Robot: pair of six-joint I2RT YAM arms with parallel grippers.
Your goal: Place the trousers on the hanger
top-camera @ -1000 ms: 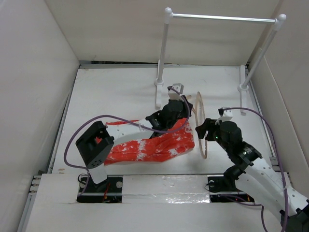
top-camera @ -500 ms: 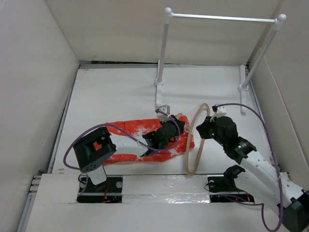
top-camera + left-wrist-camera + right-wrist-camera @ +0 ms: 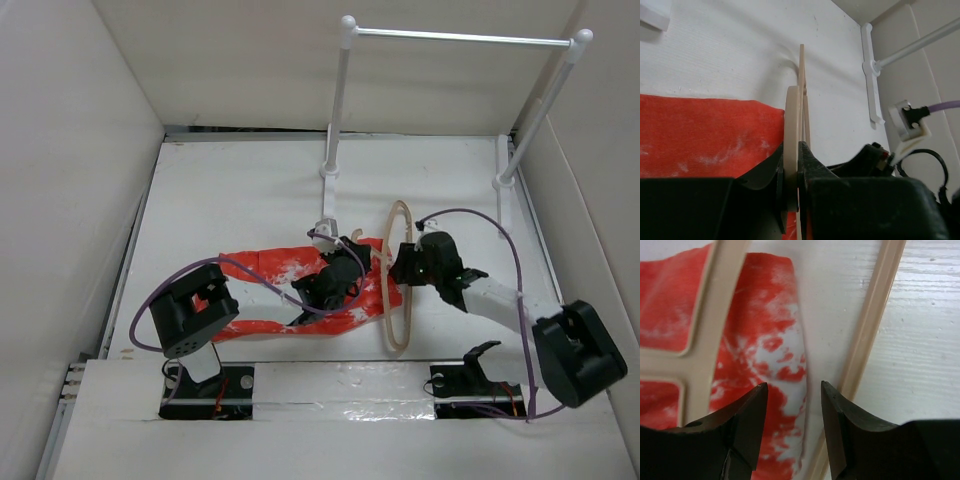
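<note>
Lab cell: white panel walls (image 3: 70, 150) round table (image 3: 230, 190) w/ rail stand (image 3: 455, 38)

Bright, even light, soft shadows; close-up fingers (image 3: 747, 425) blur, and the table (image 3: 380, 408) glares along its near edge.

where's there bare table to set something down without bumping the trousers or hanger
Bare table lies beyond the trousers, between the left wall and the left post of the rail stand, and again between its two posts. The middle is crowded: the hanger, the left gripper and the right gripper bunch at the trousers' right end.
</note>
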